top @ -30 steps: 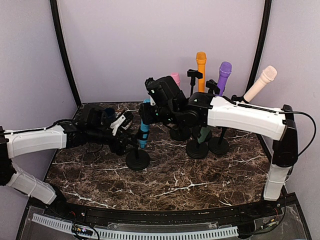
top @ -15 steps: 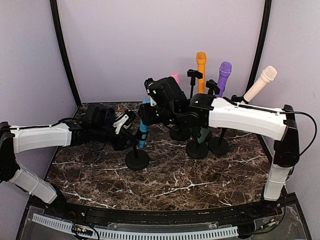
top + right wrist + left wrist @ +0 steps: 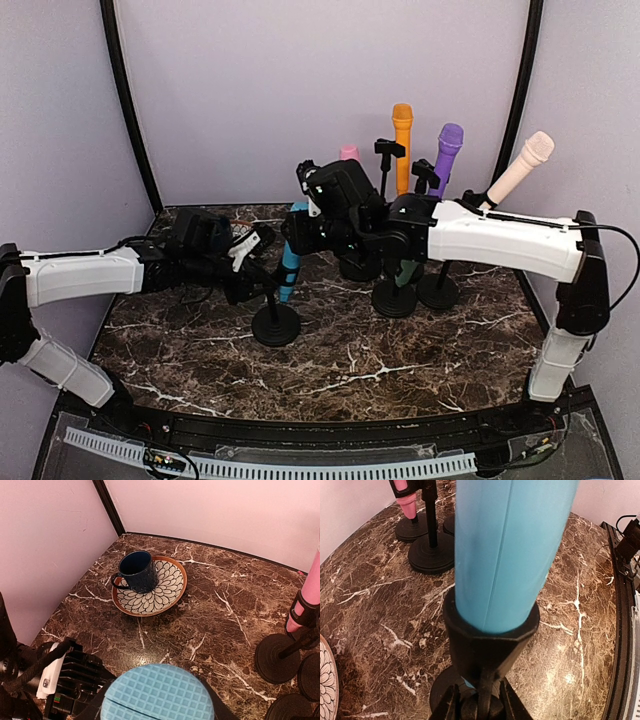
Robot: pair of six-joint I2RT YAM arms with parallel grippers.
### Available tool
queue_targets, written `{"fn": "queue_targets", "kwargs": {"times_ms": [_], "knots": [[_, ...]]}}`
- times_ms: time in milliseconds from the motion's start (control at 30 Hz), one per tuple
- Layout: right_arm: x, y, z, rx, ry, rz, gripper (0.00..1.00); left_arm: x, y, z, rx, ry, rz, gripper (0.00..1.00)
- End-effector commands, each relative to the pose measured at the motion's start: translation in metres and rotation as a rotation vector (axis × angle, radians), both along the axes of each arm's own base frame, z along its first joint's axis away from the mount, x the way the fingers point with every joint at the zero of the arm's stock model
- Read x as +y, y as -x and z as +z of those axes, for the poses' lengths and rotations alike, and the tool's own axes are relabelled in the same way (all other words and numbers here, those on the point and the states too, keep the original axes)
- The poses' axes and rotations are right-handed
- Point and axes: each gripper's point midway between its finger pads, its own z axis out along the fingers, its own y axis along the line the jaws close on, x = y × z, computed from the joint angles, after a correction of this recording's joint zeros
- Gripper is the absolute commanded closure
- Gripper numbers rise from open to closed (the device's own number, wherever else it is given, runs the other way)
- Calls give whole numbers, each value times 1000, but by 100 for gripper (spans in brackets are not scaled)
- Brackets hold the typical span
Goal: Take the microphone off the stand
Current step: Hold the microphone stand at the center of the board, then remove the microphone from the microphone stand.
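Left of centre on the dark marble table (image 3: 400,370), blue microphone (image 3: 289,268) upright in the black clip (image 3: 490,640) of a round-based stand (image 3: 276,325), head up, leaning slightly. Still seated in the clip, not lifted out.

From the left, left gripper (image 3: 479,707) reaching in low, at the stand's stem just beneath the clip. Jaws narrow, one finger on each side of the stem, closed against it in the left wrist view.

From the right, right gripper (image 3: 300,222) up at the top of the blue microphone, covering its head in the overhead view. In the right wrist view, the round blue mesh head directly below the camera, dark shapes at either side of it. Impossible to tell whether these jaws are clamped on the microphone or merely around it.

Behind, toward the back wall, more stands with an orange microphone (image 3: 402,140), a purple microphone (image 3: 448,150), a cream microphone (image 3: 522,165) tilted to the right, and a pink microphone (image 3: 349,153) partly hidden by the right arm.

At the back left corner of the table, a dark blue mug (image 3: 134,570) on a petal-patterned plate (image 3: 172,587) with a brown rim.
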Motion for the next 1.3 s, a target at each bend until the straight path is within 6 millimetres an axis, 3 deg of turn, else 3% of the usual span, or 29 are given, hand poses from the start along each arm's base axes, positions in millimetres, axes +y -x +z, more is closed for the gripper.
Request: {"fn": "queue_targets", "kwargs": {"times_ms": [0,200,400,633,933,1267], "knots": [[-2,12,25,-32,-72,54,65,-11,12,29,-41,70,-79,100],[0,29,31,-71,-121,193,65,-16,30,32,-73,81,-157,100],[-6,41,44,-132,-163,290,64,-17,34,35,-88,87,-175,100],[-15,27,44,-144,-115,191,62,-17,30,34,-86,81,-158,100],[-20,11,36,-73,-73,-60,62,-14,22,31,-96,58,-117,100],[-21,8,34,-10,-132,-128,62,-13,20,30,-99,52,-105,100]]}}
